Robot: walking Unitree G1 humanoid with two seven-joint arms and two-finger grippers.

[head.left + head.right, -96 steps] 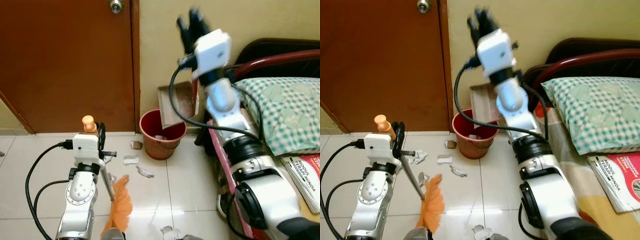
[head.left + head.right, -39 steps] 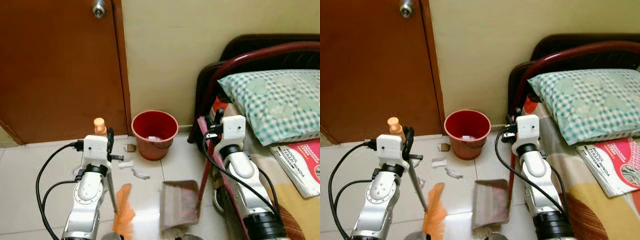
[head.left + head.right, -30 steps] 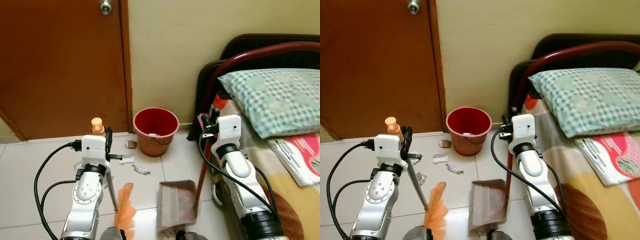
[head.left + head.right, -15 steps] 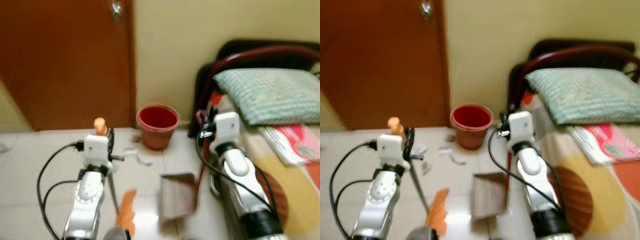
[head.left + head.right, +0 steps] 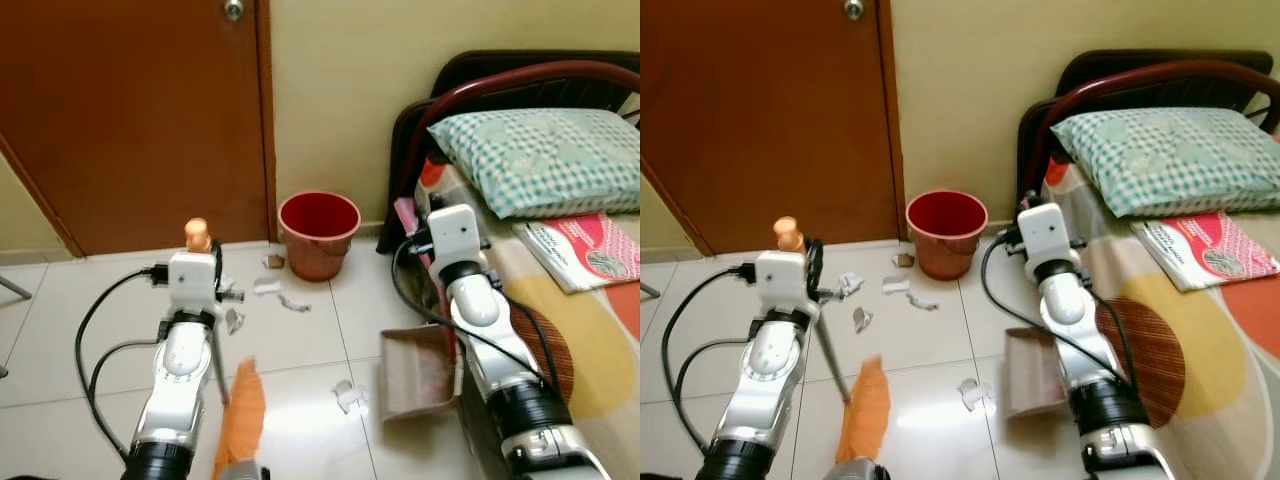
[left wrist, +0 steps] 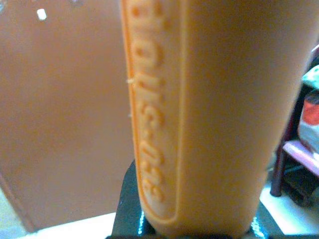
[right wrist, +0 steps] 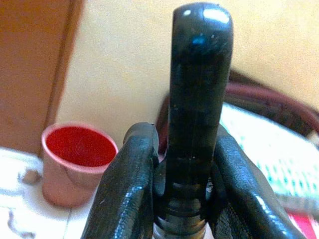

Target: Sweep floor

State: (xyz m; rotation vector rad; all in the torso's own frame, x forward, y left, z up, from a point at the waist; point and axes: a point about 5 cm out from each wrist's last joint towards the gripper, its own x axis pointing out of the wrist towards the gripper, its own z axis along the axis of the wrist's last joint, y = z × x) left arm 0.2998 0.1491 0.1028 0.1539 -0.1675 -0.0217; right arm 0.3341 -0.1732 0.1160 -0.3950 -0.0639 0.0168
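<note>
My left gripper [image 5: 213, 268] is shut on the broom's orange handle just below its tip [image 5: 197, 235], seen close up in the left wrist view. The orange broom head [image 5: 240, 418] rests on the tiles in front of me. My right gripper [image 5: 413, 243] is shut on the dustpan's black handle [image 7: 197, 99], its fingers [image 7: 127, 189] wrapped around it. The brown dustpan [image 5: 415, 372] sits low on the floor beside the bed. Paper scraps [image 5: 265, 287] lie near the red bucket [image 5: 318, 230]; one scrap [image 5: 347, 395] lies just left of the dustpan.
A brown door [image 5: 140, 120] and yellow wall stand behind the bucket. On my right are the bed [image 5: 590, 330], its dark headboard, a checked pillow [image 5: 540, 160] and a red magazine [image 5: 585, 250]. Black cables hang from both arms.
The dustpan, held up tilted over the bucket at first, came down to the floor. The camera view has since shifted, and the dustpan now lies further right by the bed.
</note>
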